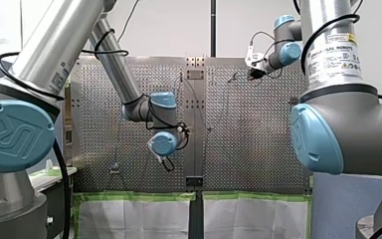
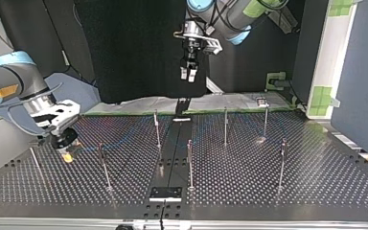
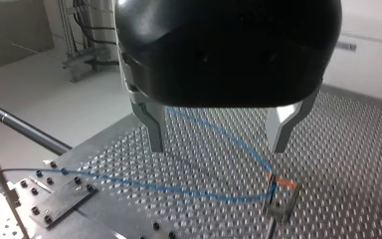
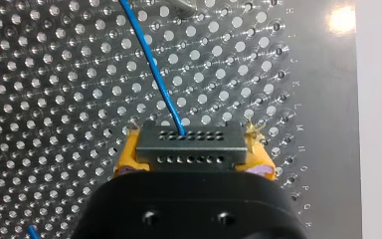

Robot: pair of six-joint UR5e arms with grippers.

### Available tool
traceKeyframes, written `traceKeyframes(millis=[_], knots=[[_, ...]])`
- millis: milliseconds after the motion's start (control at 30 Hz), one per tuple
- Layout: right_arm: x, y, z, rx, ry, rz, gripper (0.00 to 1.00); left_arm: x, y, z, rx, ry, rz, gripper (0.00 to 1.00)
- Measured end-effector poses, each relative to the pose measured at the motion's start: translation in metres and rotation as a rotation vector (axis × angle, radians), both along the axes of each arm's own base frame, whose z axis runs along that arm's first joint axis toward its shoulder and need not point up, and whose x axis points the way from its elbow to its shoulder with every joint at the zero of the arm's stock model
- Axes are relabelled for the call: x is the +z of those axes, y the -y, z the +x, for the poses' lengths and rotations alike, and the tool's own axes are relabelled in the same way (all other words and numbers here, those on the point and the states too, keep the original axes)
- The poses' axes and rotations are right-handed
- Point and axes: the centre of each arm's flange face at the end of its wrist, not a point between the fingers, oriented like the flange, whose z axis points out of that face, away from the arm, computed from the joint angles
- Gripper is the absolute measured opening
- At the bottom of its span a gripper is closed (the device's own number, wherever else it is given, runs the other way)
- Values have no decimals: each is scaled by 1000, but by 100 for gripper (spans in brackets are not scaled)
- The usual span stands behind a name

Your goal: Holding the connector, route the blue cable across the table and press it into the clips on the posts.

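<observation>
In the right wrist view my right gripper (image 4: 193,152) is shut, its yellow pads (image 4: 129,152) clamping a grey connector (image 4: 189,142) low over the perforated table (image 4: 54,99). The blue cable (image 4: 154,64) leaves the connector and runs ahead of the fingers. At the top view's left, my right gripper (image 2: 67,152) hovers just above the table. My left gripper (image 3: 218,148) hangs open high above the plate and holds nothing; it is also in the top view (image 2: 189,75). Beneath it the blue cable (image 3: 179,189) curves to a clip on a post (image 3: 278,196) with an orange mark.
Several thin upright posts (image 2: 189,163) stand across the table (image 2: 316,182). A black plate (image 2: 165,193) lies at the near middle edge in the top view. Another post (image 3: 0,179) and a bolted black plate (image 3: 64,199) sit beside the cable in the left wrist view.
</observation>
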Motion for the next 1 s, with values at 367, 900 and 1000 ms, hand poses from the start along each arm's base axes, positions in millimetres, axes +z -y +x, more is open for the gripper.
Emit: traceKeyframes(millis=[367, 900, 1000], knots=[[0, 0, 0, 2, -1, 1, 0, -22, -26, -28, 36, 11, 105, 100], [-1, 0, 0, -1, -2, 2, 0, -51, -65, -79, 51, -16, 299, 100], [-1, 0, 0, -2, -3, 2, 0, -57, -74, -90, 50, -38, 334, 100]])
